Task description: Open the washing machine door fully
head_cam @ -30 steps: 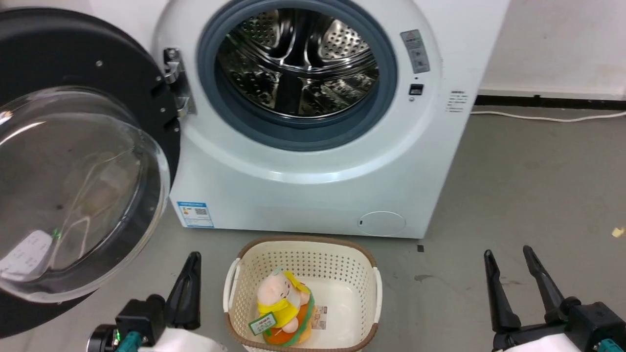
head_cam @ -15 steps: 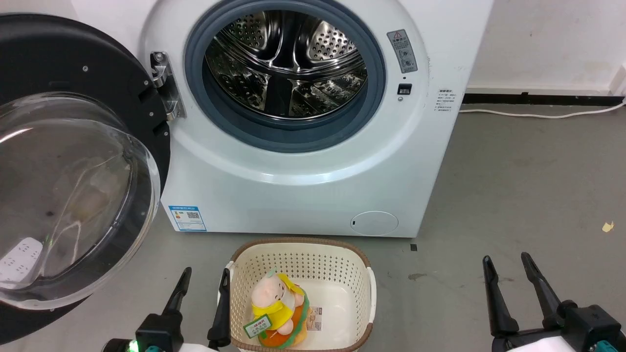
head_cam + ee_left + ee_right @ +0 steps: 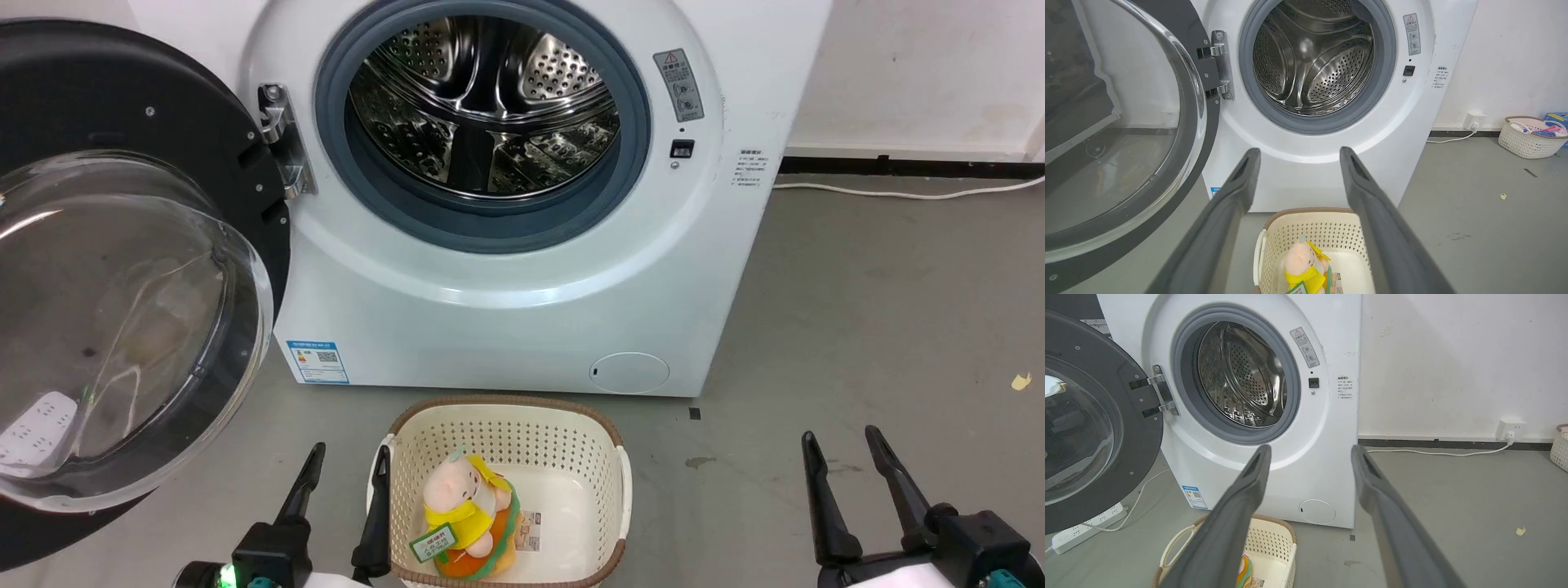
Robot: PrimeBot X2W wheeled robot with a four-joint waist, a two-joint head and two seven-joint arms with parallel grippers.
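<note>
The left pincer [image 3: 349, 454] hung low, its two long dark fingers apart with nothing between them. Its right-hand finger was just beside the rim of the cream perforated plastic basket [image 3: 506, 402] with a brown woven edge; whether they touched, I could not tell. The right pincer [image 3: 840, 435] was likewise spread and empty, well apart from everything, above the grey floor [image 3: 857, 310].

To the left of the left pincer stood the washing machine door [image 3: 122, 327], a glossy black ring round a clear bulging glass bowl. It was swung out on its metal hinge [image 3: 282, 139], away from the grey-rimmed steel drum opening [image 3: 482, 114] of the white washing machine [image 3: 506, 327]. It looked at or near full swing.

I judged the risks as follows:
- If the door had no travel left, a further push could strain the hinge against its stop.
- A careless sideways sweep of the left arm could strike the glass bowl or nudge the door back toward closing.
- The finger by the basket could snag the rim and drag it, tipping the pink-and-yellow plush toy [image 3: 469, 514] inside.
- A white power strip [image 3: 1086, 524] lay on the floor beneath the door, where rolling wheels might catch it.
</note>
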